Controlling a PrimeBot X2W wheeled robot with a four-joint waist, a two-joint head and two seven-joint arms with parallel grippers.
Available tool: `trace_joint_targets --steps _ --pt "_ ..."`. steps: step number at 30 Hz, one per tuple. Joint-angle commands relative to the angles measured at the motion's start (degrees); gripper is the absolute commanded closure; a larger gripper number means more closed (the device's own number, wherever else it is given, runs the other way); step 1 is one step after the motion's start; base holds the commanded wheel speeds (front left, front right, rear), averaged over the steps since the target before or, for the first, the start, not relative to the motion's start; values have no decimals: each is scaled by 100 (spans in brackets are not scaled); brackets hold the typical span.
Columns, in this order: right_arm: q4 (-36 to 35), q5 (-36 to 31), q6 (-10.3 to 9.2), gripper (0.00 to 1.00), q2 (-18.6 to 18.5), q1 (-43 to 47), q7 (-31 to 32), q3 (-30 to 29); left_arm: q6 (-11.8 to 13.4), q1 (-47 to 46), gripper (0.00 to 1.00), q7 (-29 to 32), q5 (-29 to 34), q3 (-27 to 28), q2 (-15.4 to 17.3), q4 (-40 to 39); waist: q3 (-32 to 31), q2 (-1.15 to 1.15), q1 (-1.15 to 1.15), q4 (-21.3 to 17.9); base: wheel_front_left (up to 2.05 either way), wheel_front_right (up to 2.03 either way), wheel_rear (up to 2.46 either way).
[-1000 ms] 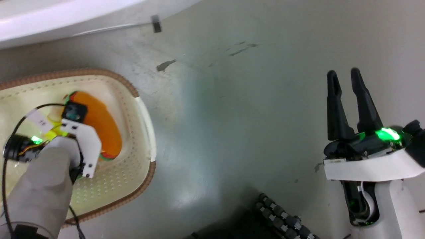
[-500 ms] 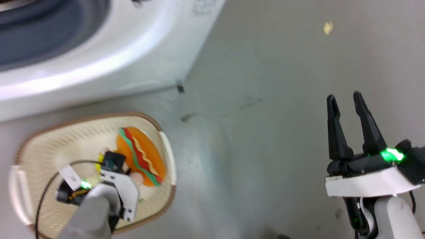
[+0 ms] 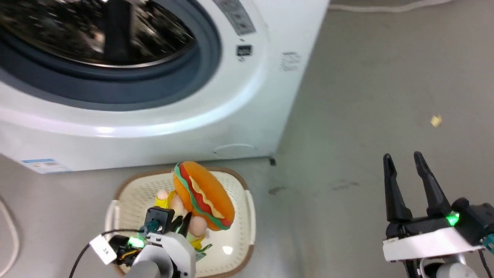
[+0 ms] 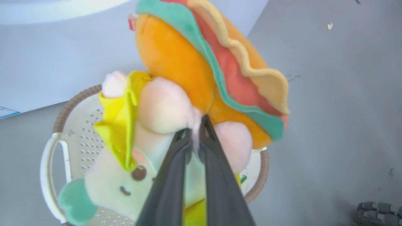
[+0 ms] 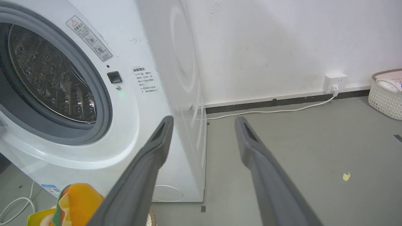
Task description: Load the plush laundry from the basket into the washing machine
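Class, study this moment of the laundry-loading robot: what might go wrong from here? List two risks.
1. The left pincer pinches only a thin fold of the pale plush. The orange bun plush leaning above it looks ungripped and may tumble to the floor beside the basket.
2. The bulky bundle might snag the grey gasket of the washing machine.

I see a scuffed grey floor (image 5: 298, 150) with a yellow scrap (image 5: 346, 176). On the far side are a white wall (image 5: 267, 40), black skirting (image 5: 282, 102), a socket (image 5: 335, 82) with its white cable (image 5: 267, 111), and a pale hamper (image 5: 386, 97) at right.
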Motion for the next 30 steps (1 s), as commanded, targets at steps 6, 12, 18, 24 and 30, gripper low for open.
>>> trace_joint_targets --steps 6,12,18,24,30 --pt "-20 -80 -4 0 -8 209 -26 -55 259 701 100 -36 93 390 -6 -1465 -482 0 2 511 0 0 0" --pt "-34 -87 -4 0 -8 229 -26 -50 390 997 100 -36 174 830 -12 -2658 -494 0 2 587 0 0 0" --pt "-105 -84 -4 0 -8 129 -26 24 389 1006 100 -36 350 1350 -72 -4104 -176 0 2 536 0 0 0" --pt "-179 -69 -4 0 -8 -117 -26 123 229 440 100 -36 594 1596 155 -4728 467 0 2 367 0 0 0" --pt "-296 105 -4 0 -8 -453 -26 53 179 -845 100 466 749 1782 639 -4749 1256 0 2 80 0 0 0"
